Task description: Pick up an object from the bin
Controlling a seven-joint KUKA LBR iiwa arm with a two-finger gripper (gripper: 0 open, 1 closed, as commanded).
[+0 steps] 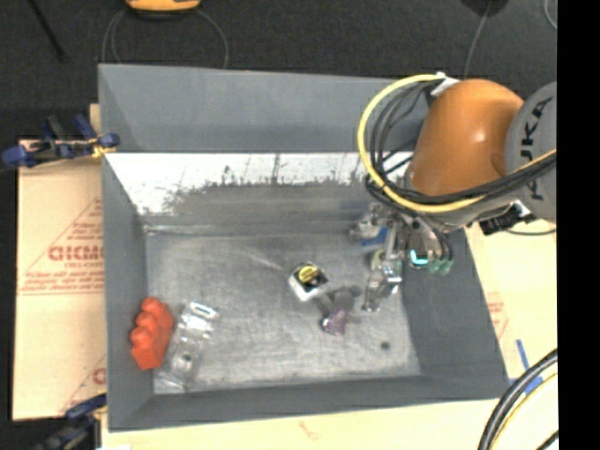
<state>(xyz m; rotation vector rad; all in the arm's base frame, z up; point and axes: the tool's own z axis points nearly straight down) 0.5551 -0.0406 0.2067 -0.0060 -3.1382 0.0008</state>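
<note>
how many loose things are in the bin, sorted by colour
orange lumpy thing: 1
clear plastic pack: 1
small white and yellow thing: 1
small purple thing: 1
total: 4

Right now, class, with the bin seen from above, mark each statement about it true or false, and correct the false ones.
1. An orange lumpy thing lies in the lower left corner of the bin. True.
2. A clear plastic piece lies right beside it. True.
3. The gripper hangs over the orange lumpy thing. False: it is over the right part of the floor, next to a small purple thing.
4. The silver and yellow thing lies against the left wall. False: it lies near the middle of the floor.
</note>
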